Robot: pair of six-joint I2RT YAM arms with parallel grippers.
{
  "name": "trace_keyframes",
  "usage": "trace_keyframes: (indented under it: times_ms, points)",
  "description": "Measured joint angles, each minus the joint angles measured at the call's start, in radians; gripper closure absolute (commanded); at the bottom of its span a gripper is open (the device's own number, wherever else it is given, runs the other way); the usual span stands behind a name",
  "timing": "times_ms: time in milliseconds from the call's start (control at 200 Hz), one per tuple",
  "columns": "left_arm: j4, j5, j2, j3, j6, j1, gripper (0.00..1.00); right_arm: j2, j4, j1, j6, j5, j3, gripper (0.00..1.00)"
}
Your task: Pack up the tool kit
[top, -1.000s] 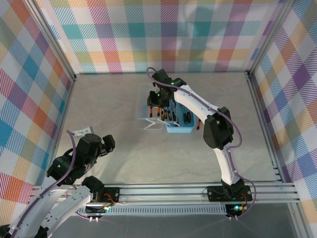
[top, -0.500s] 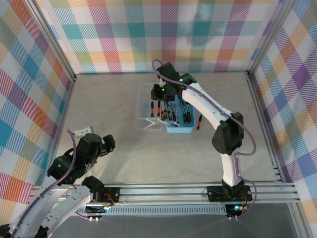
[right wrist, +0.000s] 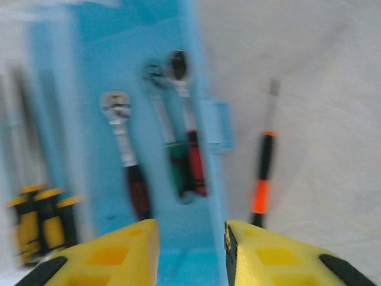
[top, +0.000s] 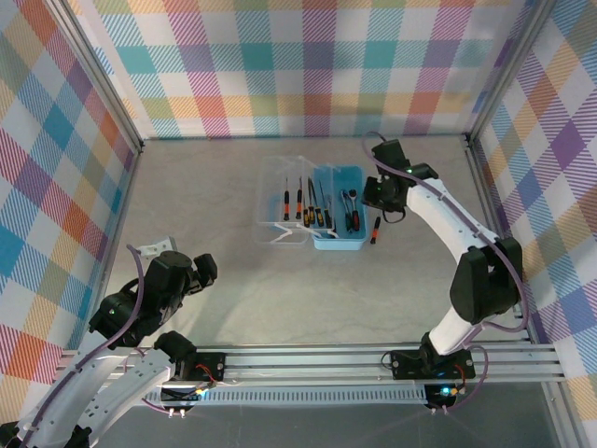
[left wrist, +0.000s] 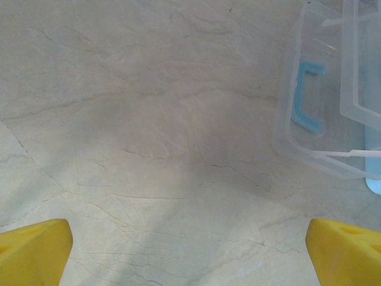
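The right claw (right wrist: 191, 250) is hanging with its fingers parted a little and nothing between them. Within the last second it has been swinging rightward off the middle of the tool kit, widening slightly as it went. It is now sitting over the right wall of the light-blue case (top: 338, 175), above the ratchet wrenches (right wrist: 181, 143). Just beside it, the black-and-orange screwdriver (right wrist: 263, 179) is lying on the bench (top: 205, 205), just outside the case. Other screwdrivers (top: 298, 199) are resting over the clear lid (top: 270, 182), which is lying folded open to the left. That shift suggests the loose screwdriver is being lined up as the next pickup. The left claw (left wrist: 190, 244) is waiting fully spread, high over the bench, well to the left of the lid.
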Motion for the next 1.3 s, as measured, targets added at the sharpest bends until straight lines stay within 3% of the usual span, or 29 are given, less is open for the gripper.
trace_keyframes:
  times_ms: [145, 970, 1300]
  points:
    - [0.000, 0.000, 0.000, 0.000, 0.000, 0.000, 0.00, 0.010, 0.013, -0.059, 0.007, -0.015, -0.063, 0.64]
    - [0.000, 0.000, -0.002, 0.000, 0.000, 0.000, 0.00, 0.344, 0.070, -0.110, -0.005, -0.092, -0.028, 0.63]
    - [0.000, 0.000, 0.000, 0.000, 0.000, 0.000, 0.00, 0.344, 0.083, -0.120, -0.013, -0.097, -0.034, 0.83]
